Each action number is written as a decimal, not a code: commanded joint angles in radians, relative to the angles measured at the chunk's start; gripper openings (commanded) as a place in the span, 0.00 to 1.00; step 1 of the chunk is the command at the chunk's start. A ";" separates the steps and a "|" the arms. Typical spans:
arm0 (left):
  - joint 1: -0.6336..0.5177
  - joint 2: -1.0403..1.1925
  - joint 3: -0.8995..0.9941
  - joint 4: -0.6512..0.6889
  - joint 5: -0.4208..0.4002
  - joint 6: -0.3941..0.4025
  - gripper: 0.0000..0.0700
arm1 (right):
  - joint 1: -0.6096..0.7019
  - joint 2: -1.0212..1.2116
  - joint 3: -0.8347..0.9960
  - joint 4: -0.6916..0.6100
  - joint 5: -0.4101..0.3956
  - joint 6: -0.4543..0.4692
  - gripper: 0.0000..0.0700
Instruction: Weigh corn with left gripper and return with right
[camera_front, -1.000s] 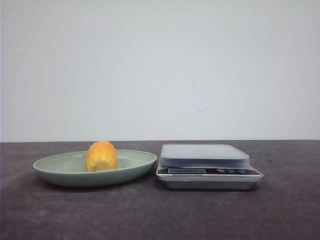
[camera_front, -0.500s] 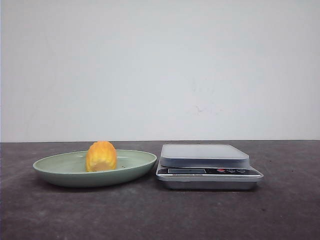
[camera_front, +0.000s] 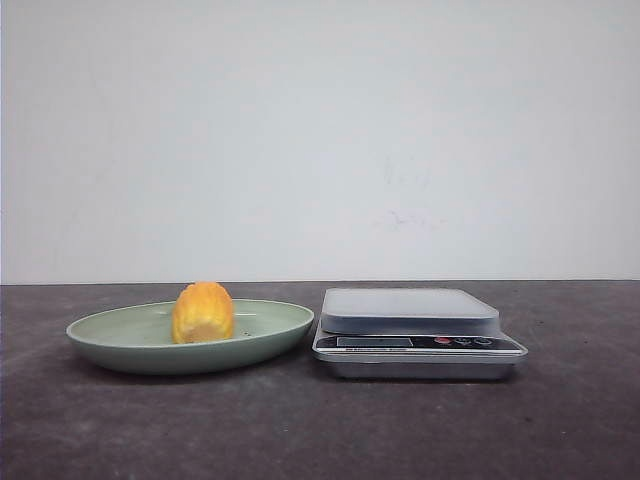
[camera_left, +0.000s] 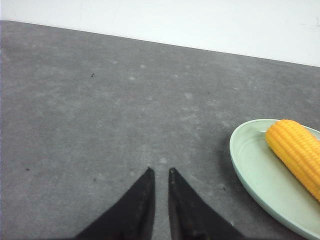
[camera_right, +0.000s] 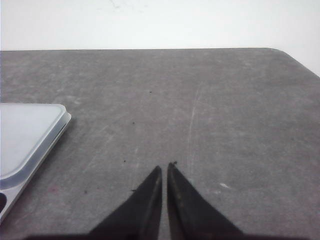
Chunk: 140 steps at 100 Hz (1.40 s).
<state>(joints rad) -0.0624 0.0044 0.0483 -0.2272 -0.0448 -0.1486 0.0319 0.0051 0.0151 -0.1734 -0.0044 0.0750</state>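
A bare lab-style test bench — dark grey tabletop (camera_front: 560, 430), blank white wall (camera_front: 320, 140), digital scale (camera_front: 418, 333) — no household clutter.

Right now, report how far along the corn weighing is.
The corn lies in the green plate; the scale platform is bare. Both the left gripper and right gripper hang nearly shut over bare table, holding nothing. This fits corn awaiting weighing or already returned; the pictures cannot settle which.

You are getting a low, table-level front camera facing twelve o'clock, sharing the plate (camera_front: 120, 345) and scale (camera_front: 410, 312) with forward-tilted wrist cameras.
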 joint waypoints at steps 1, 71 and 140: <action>-0.002 -0.001 -0.018 -0.005 0.004 0.002 0.00 | 0.002 -0.001 -0.002 0.002 0.001 0.003 0.02; -0.002 -0.001 -0.017 -0.005 0.004 0.002 0.00 | 0.002 -0.001 -0.002 0.016 0.004 0.003 0.02; -0.003 -0.001 -0.017 -0.005 0.004 0.002 0.00 | 0.002 -0.001 -0.002 0.016 0.004 0.003 0.02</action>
<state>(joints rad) -0.0635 0.0044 0.0483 -0.2272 -0.0448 -0.1486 0.0319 0.0051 0.0151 -0.1684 -0.0029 0.0750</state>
